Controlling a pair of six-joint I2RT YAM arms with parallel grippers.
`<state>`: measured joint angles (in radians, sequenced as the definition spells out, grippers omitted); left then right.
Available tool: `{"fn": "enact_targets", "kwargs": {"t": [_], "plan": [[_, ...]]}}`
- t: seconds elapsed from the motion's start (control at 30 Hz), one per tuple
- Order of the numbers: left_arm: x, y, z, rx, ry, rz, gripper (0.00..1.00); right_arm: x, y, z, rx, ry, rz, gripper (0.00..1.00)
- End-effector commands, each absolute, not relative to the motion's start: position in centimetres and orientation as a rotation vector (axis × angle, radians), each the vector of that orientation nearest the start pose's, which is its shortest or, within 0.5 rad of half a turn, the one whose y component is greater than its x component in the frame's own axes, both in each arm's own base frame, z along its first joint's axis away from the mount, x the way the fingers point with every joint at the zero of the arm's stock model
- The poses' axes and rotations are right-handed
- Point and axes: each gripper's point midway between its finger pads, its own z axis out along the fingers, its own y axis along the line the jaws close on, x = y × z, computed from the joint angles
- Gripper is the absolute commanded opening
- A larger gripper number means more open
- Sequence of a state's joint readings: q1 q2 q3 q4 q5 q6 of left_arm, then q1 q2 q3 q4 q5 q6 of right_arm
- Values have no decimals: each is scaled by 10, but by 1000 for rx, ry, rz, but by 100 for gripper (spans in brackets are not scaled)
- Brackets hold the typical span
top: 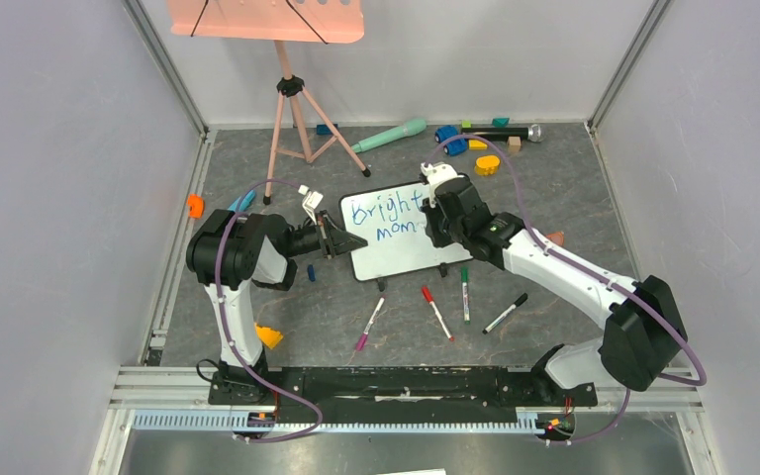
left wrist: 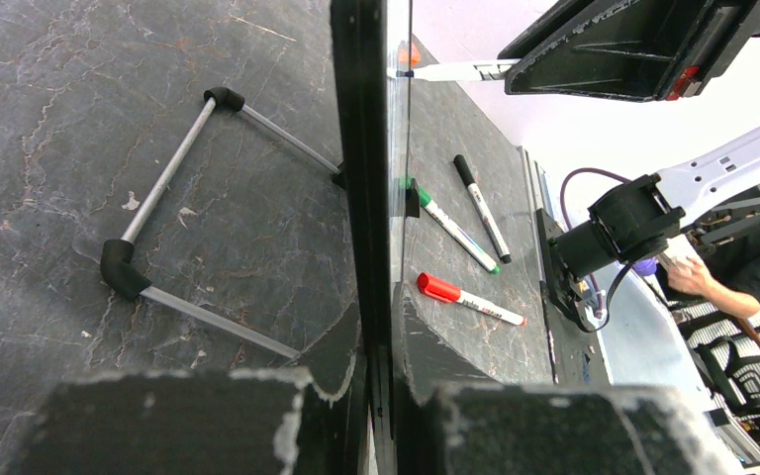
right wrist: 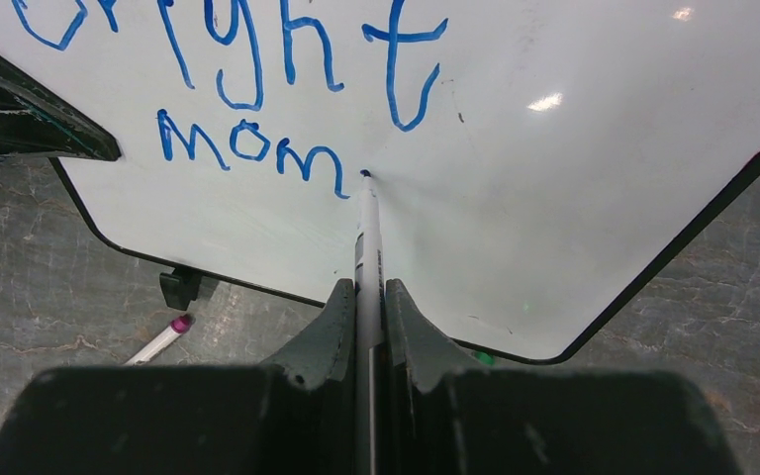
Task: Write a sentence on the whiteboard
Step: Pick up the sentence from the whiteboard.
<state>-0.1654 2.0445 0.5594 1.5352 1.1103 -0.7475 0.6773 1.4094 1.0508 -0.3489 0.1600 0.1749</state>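
The whiteboard (top: 401, 247) stands tilted mid-table, with the sentence (top: 388, 220) in blue reading "bright" and "mom" under it. In the right wrist view the board (right wrist: 574, 188) fills the top, with the writing (right wrist: 247, 99) at the upper left. My right gripper (right wrist: 367, 307) is shut on a blue marker (right wrist: 367, 237) whose tip touches the board just right of "mom". My left gripper (left wrist: 378, 327) is shut on the board's black left edge (left wrist: 361, 178); it also shows in the top view (top: 348, 241). My right gripper (top: 433, 213) is over the board's right part.
Loose markers lie in front of the board: pink (top: 370, 323), red (top: 436, 313), green (top: 464, 293) and black (top: 506, 313). A salmon-pink music stand (top: 292, 109) stands at the back left. Toys lie along the back wall (top: 475, 139). An orange piece (top: 269, 336) lies near the left arm.
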Motion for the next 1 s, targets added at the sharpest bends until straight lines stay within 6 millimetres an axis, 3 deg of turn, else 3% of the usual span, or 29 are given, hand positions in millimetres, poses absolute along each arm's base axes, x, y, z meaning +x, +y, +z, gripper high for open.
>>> {"fn": "enact_targets", "kwargs": {"t": [0.0,0.2,0.67,0.97], "plan": [[330,-220,56,509,1690,-1370,2,336,216,172,-418,2169,214,0],[330,-221,56,509,1691,-1371,2,336,209,169,-408,2179,204,0],[330,-221,56,512,1691,-1374,2,347,226,180,-427,2144,269,0],[330,-221,56,513,1691,-1374,2,339,231,167,-452,2176,312,0]]}}
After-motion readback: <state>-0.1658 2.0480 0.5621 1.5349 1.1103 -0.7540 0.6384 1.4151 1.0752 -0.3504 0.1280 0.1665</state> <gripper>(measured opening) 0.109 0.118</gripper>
